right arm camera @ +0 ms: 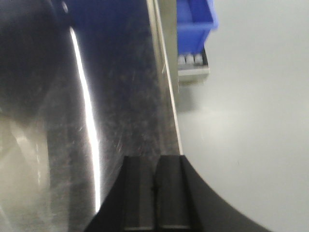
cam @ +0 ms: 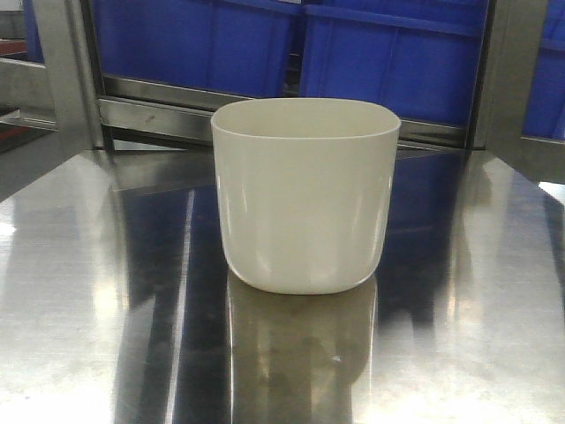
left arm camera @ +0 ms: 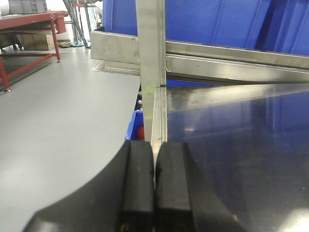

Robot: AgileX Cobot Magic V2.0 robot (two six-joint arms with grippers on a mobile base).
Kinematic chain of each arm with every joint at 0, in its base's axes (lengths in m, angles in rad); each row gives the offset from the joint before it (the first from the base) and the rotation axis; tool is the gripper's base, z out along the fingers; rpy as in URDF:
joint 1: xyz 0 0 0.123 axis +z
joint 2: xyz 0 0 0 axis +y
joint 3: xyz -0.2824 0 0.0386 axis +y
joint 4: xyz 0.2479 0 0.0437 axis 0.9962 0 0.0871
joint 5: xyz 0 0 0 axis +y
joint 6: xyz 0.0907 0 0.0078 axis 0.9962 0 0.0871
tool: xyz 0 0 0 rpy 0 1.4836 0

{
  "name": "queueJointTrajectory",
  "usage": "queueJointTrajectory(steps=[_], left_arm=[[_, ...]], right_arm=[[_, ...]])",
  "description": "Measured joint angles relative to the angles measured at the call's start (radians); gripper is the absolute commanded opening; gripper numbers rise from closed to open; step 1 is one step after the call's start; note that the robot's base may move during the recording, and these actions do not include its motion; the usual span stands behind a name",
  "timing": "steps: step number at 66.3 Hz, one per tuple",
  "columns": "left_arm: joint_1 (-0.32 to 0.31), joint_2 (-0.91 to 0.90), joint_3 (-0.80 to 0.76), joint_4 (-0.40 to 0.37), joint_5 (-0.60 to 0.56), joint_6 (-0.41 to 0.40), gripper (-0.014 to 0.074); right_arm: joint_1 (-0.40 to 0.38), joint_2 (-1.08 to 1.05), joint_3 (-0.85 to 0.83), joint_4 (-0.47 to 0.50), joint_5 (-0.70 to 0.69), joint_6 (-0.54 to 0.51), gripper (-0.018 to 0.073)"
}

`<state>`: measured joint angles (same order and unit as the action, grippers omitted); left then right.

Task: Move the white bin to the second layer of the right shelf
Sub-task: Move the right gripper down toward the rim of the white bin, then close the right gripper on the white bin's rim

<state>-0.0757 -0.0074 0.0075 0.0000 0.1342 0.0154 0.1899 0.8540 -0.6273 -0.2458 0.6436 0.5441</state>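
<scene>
Black fingers (left arm camera: 139, 183) of the left gripper (left arm camera: 155, 150) are pressed flat together with only a hairline seam between them, holding nothing. They hang over the left edge of a mirror-bright flat steel shelf (left arm camera: 231, 145). Straight ahead of the tips rises a steel upright post (left arm camera: 150, 43), with big blue crates (left arm camera: 217, 21) behind it. Grey floor (left arm camera: 58, 121) lies to the left of the fingers, and a red table (left arm camera: 29, 24) stands far off at the upper left. The right gripper (right arm camera: 155, 162) is likewise closed tight on nothing, its fingers (right arm camera: 171, 193) over the shelf's right edge. Steel spreads to their left and floor to their right. Ahead of the tips and slightly right, a blue crate (right arm camera: 195, 24) sits above a steel rail end carrying small white rollers (right arm camera: 190, 59). The white bin (cam: 305, 199) appears only in the front view. It stands upright and open-topped near the middle of the flat shelf, mirrored in the steel, with the blue crates behind it. It lies on the shelf side of each pair of fingers: right of the left pair, left of the right pair. Neither pair touches it. A pale cream smear on the steel at the far left of the right wrist view may be the bin's reflection, though blur leaves this unsure.
</scene>
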Motion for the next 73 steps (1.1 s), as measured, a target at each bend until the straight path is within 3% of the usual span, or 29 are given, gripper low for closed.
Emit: queueJointTrajectory(steps=[18, 23, 36, 53, 73], left_arm=[[0.000, 0.000, 0.000, 0.000, 0.000, 0.000, 0.0085], [0.000, 0.000, 0.000, 0.000, 0.000, 0.000, 0.0085], [0.000, 0.000, 0.000, 0.000, 0.000, 0.000, 0.0085], [0.000, 0.000, 0.000, 0.000, 0.000, 0.000, 0.0085], [0.000, 0.000, 0.000, 0.000, 0.000, 0.000, 0.0085]], right_arm=[[0.221, 0.241, -0.202, -0.111, 0.094, 0.179, 0.0383], [0.262, 0.313, -0.282, -0.126, 0.159, 0.239, 0.0382], [0.347, 0.447, -0.492, -0.096, 0.297, 0.268, 0.0382], [0.423, 0.614, -0.732, -0.031, 0.427, 0.257, 0.0382], [0.472, 0.753, -0.867, -0.005, 0.490, 0.201, 0.0382]])
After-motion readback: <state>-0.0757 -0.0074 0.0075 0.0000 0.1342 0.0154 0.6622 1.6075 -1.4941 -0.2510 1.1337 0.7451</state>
